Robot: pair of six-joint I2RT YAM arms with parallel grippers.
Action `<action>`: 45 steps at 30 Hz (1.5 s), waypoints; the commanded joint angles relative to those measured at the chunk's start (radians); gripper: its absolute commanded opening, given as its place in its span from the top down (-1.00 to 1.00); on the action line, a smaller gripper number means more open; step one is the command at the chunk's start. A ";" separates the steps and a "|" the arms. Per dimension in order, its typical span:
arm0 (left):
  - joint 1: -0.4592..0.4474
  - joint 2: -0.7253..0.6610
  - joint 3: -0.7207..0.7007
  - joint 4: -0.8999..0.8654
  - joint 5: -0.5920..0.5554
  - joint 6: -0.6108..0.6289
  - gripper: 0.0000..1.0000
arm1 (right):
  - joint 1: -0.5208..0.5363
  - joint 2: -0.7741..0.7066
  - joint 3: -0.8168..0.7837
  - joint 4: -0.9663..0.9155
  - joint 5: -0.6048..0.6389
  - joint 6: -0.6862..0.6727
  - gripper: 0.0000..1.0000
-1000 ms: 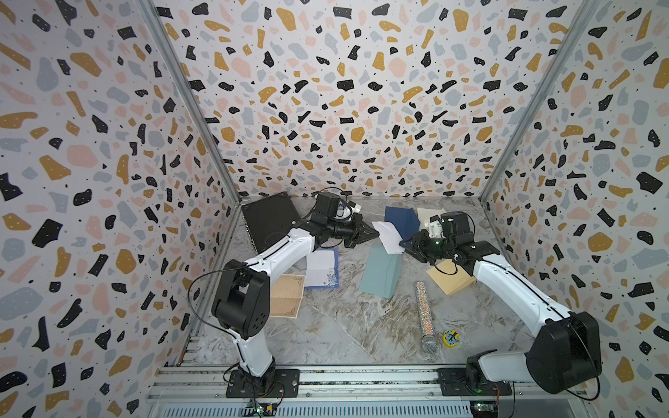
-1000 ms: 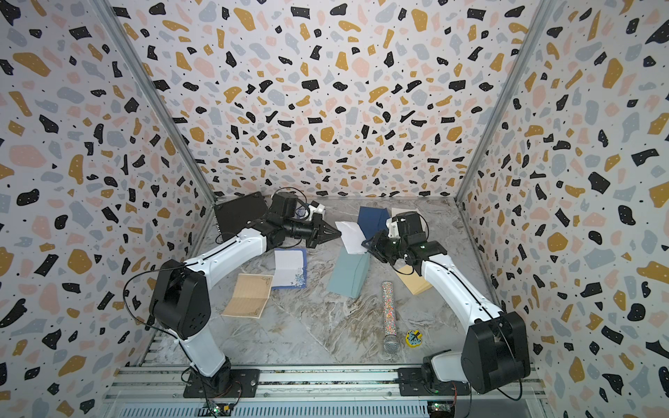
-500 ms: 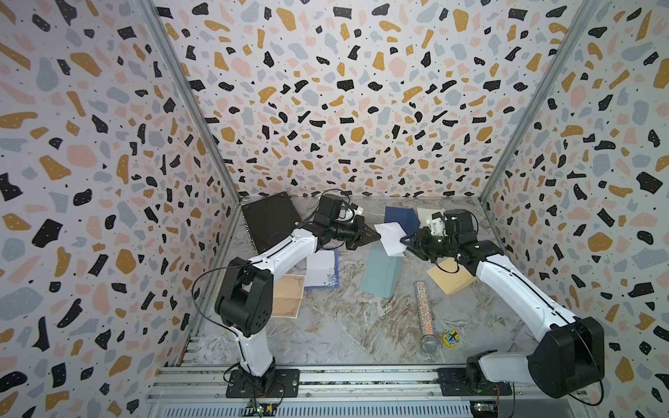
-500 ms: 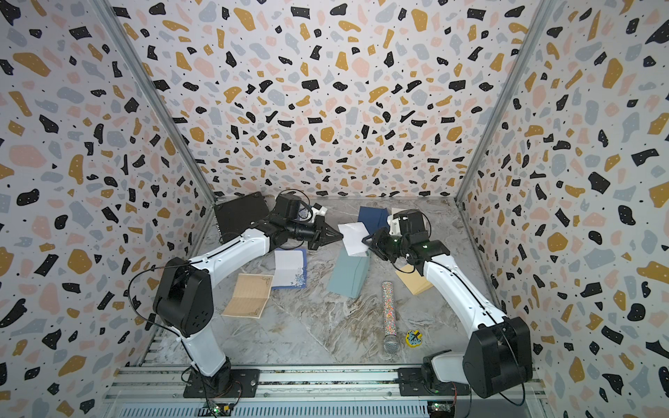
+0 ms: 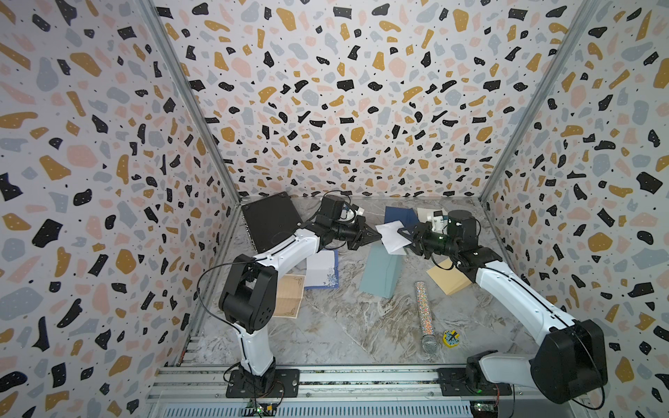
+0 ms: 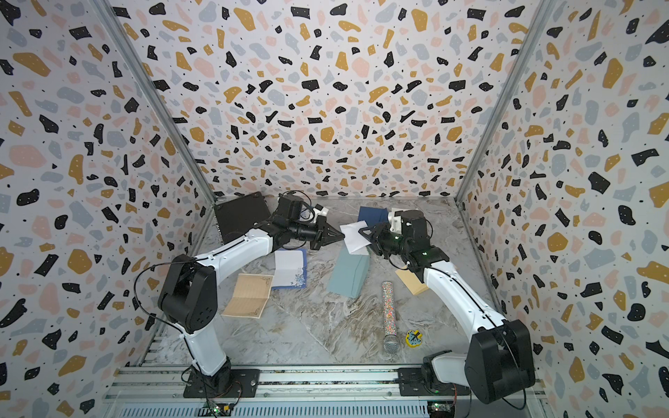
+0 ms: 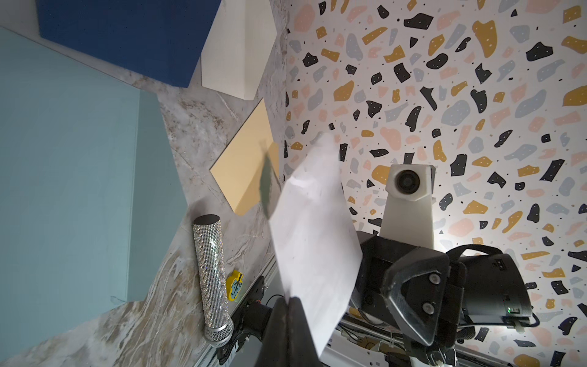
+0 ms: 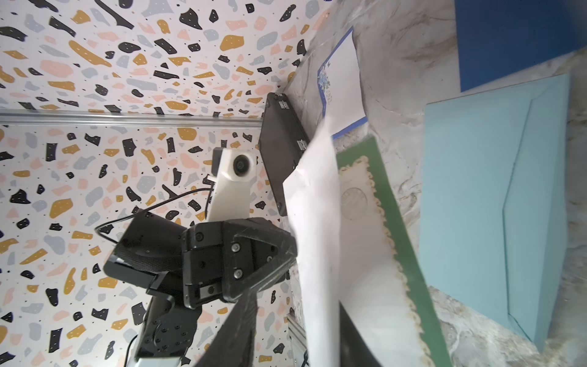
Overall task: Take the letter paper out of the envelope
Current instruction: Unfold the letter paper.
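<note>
1. Nearest the camera, a microphone [image 5: 424, 315] lies on the marble table [image 5: 344, 325]. A small yellow toy [image 5: 451, 338] sits just beside its head.
2. Farther in, on the left, a tan sheet [image 5: 289, 300] lies flat. A white sheet with a blue edge [image 5: 322, 269] lies just beyond it.
3. In the middle a teal envelope [image 5: 380, 271] lies flat. To its right a tan envelope [image 5: 449, 278] lies partly under the right arm.
4. Above the teal envelope's far end, a white envelope [image 5: 389, 237] hangs in the air between the two grippers, clear of the table.
5. The left gripper [image 5: 378, 237] has its jaws pressed together on one corner of the white envelope.
6. The right gripper [image 5: 405, 239] meets the opposite side. Its jaws stand apart with the white envelope between them, and one finger is clear of the paper.
7. The letter paper [image 8: 365, 222], cream with a green border, lies against the white envelope and shows past its edge. How much of it is inside cannot be told.
8. Farthest back, a navy envelope [image 5: 398, 215] and a cream envelope [image 5: 424, 212] lie near the rear wall. A black case [image 5: 269, 220] lies in the left rear corner.
</note>
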 commanded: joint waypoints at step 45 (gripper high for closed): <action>0.090 -0.071 -0.008 0.139 -0.115 -0.398 -0.21 | 0.226 -0.047 0.108 -0.281 0.528 -1.515 1.00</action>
